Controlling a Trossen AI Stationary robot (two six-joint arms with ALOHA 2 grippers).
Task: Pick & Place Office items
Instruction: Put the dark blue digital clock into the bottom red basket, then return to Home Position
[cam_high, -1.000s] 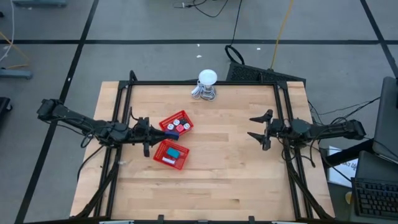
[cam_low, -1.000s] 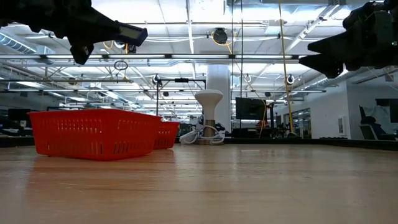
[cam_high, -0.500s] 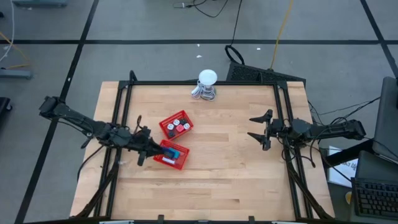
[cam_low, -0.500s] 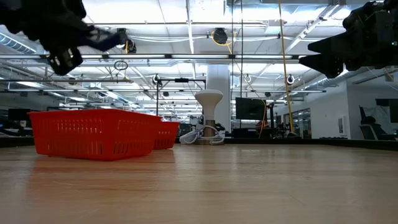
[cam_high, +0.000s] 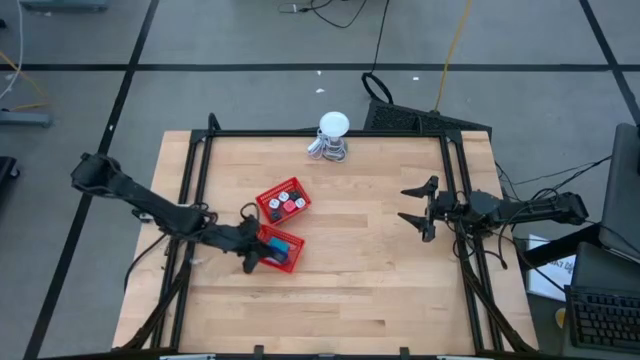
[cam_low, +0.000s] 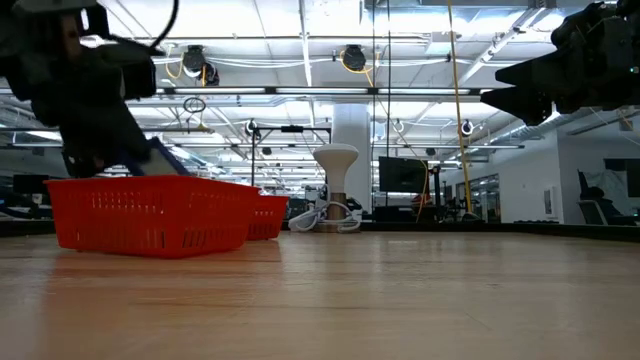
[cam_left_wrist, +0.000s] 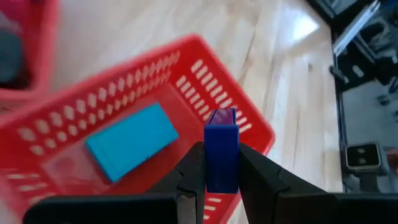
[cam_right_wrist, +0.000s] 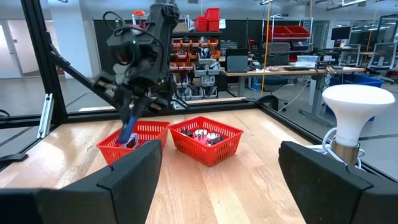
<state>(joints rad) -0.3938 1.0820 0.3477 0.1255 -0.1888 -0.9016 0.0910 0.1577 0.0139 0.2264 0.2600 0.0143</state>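
My left gripper (cam_left_wrist: 221, 163) is shut on a dark blue block (cam_left_wrist: 221, 134) and hangs over the nearer red mesh basket (cam_high: 290, 264), slanting down into it (cam_right_wrist: 129, 132). A light blue piece (cam_left_wrist: 132, 146) lies flat on that basket's floor. The farther red basket (cam_high: 266, 196) holds several tiny white, black and pink-red pieces (cam_high: 287, 201). My right gripper (cam_high: 403, 204) hovers open above the table's right side, away from both baskets. My left gripper pinches the dark blue block by its two long sides (cam_left_wrist: 211, 174) between the two fingers. The block's free end (cam_left_wrist: 221, 118) sticks out past the fingertips. The fingers come slanting down from the table's left. The block is lifted clear, over the nearer basket's inside.
A white round-headed gadget with coiled cable (cam_high: 333, 135) stands at the table's far edge. The two baskets sit close together left of the middle. Bare wood stretches between the baskets and my right gripper (cam_right_wrist: 221, 165) and along the near edge. A black frame rims the table.
My left gripper, carrying the dark blue block, has swung from beside the farther basket toward the table's near edge and then right over the nearer basket. It has come down and tipped its fingers downward. The baskets have stayed in place.
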